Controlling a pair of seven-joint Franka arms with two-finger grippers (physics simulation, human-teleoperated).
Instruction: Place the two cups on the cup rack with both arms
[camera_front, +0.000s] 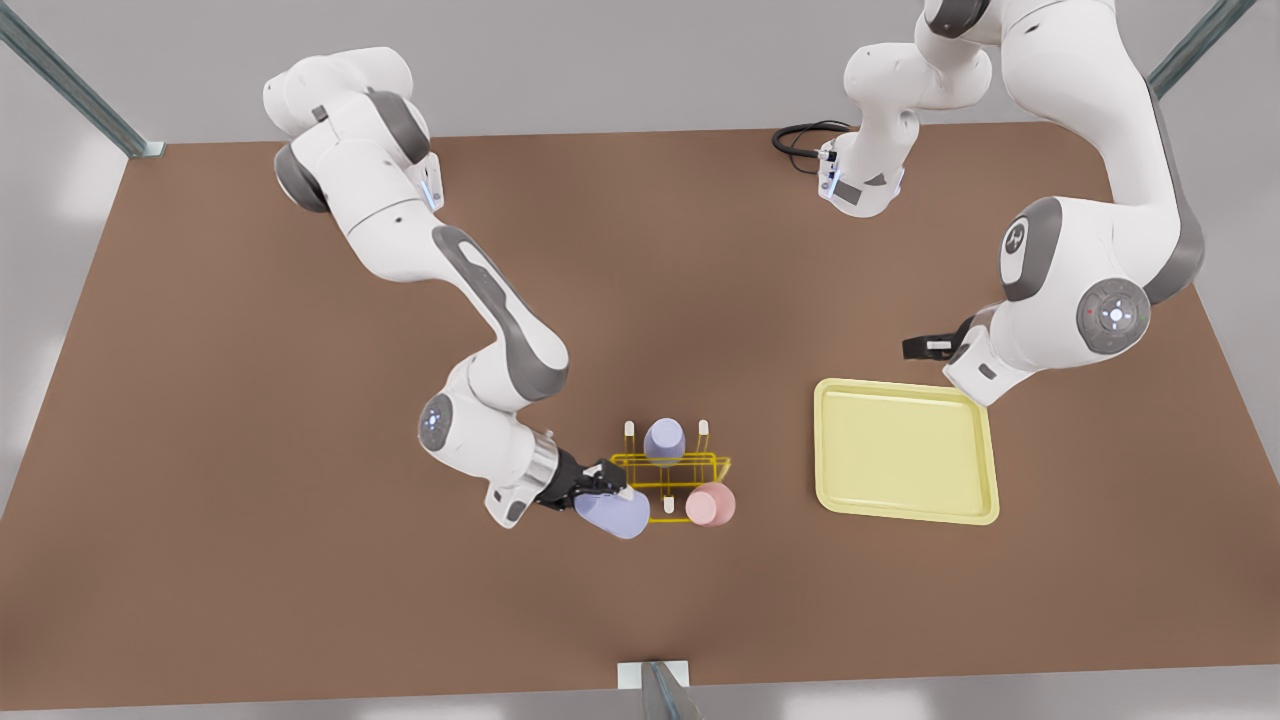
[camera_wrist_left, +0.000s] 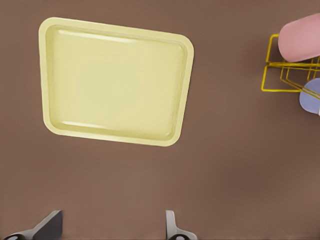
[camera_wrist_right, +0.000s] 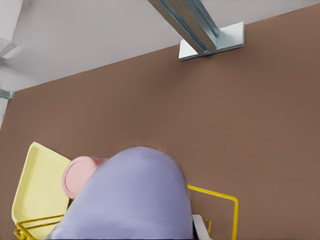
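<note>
In the front view, my right gripper (camera_front: 603, 488) is shut on a lavender cup (camera_front: 612, 515), held tilted at the near left corner of the yellow cup rack (camera_front: 700, 468). That same lavender cup (camera_wrist_right: 130, 200) looms close in the right wrist view. A pink cup (camera_front: 710, 503) sits on the rack's near right peg, and another lavender cup (camera_front: 664, 440) sits on a far peg. My left gripper (camera_front: 928, 347) hangs open above the table beside the tray, away from the rack. Its fingers (camera_wrist_left: 172, 227) are apart with nothing between them; beyond them are the pink cup (camera_wrist_left: 300, 37) and the rack (camera_wrist_left: 272, 75).
A pale yellow flat tray (camera_front: 905, 510) lies on the brown table to the front view's right of the rack. A black cable (camera_front: 800, 140) lies at the far edge near an arm's base. A metal post bracket (camera_front: 652, 675) stands at the near edge.
</note>
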